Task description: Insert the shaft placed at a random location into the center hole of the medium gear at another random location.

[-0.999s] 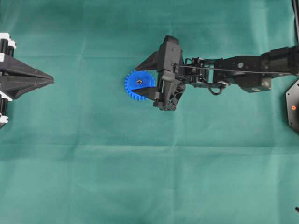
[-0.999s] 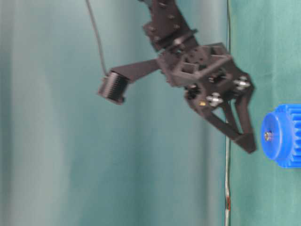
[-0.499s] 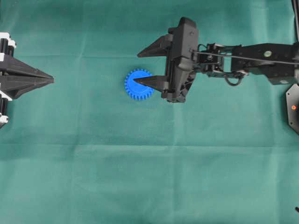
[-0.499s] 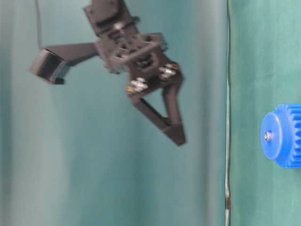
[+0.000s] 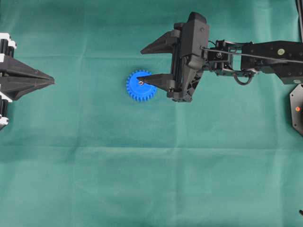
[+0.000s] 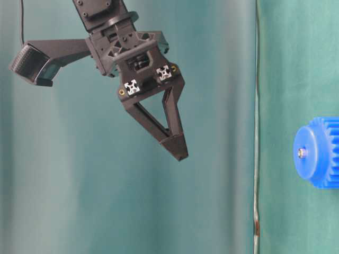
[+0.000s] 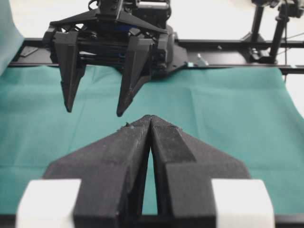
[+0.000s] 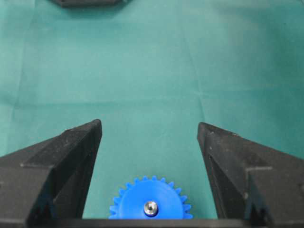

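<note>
Shaft seated in gear, right pincer wide and empty above it

Shaft (image 8: 150,207) sits in the center hole (image 5: 141,82) of the medium gear (image 5: 139,87), its shiny round end showing at the middle of the blue face in the right wrist view. From table level the same silvery end (image 6: 302,153) pokes out of the gear's hub. The gear lies flat on the green surface (image 5: 151,165), a little left of the middle of the overhead view.

Right pincer (image 5: 142,65) hangs in the air well apart from the gear, as the table-level view shows, with its 2 black fingers (image 8: 61,161) spread wide and nothing between them. In the overhead view 1 fingertip lines up over the gear's middle, though it is raised clear of it. Through the right wrist camera the gear appears between the 2 fingers, low in the picture.

Left pincer (image 7: 150,118) rests at the left edge of the surface, far from the gear, its 2 fingers pressed together with nothing in them.
</note>
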You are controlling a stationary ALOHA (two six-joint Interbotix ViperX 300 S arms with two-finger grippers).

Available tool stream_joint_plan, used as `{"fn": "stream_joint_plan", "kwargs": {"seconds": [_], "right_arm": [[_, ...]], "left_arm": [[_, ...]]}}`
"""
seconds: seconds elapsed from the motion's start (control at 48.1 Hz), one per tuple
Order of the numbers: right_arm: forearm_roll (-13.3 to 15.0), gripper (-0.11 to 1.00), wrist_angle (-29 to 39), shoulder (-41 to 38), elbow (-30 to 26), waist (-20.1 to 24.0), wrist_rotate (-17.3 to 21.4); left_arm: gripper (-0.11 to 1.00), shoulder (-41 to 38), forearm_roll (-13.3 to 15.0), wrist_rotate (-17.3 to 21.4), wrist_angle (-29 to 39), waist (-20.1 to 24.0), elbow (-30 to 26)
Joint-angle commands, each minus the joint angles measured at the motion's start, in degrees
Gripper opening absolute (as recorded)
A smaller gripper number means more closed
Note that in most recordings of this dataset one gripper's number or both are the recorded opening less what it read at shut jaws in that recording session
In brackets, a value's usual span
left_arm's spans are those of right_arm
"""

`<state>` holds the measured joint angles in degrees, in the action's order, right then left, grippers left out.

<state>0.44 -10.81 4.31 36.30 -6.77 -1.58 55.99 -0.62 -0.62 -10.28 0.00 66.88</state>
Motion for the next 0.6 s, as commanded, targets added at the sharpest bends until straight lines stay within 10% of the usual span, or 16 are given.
{"fn": "stream_joint_plan", "kwargs": {"seconds": [0.0, 0.582], "right_arm": [[0.1, 0.81, 0.1, 1.8, -0.3, 0.0, -0.7], [-1.0, 0.81, -0.3, 11.7, 10.5, -0.4, -0.4]], "left_arm": [[0.00, -0.3, -0.2, -0.1, -0.4, -0.1, -1.2], [0.00, -0.4, -0.2, -0.1, -0.4, 0.0, -1.2]]}}
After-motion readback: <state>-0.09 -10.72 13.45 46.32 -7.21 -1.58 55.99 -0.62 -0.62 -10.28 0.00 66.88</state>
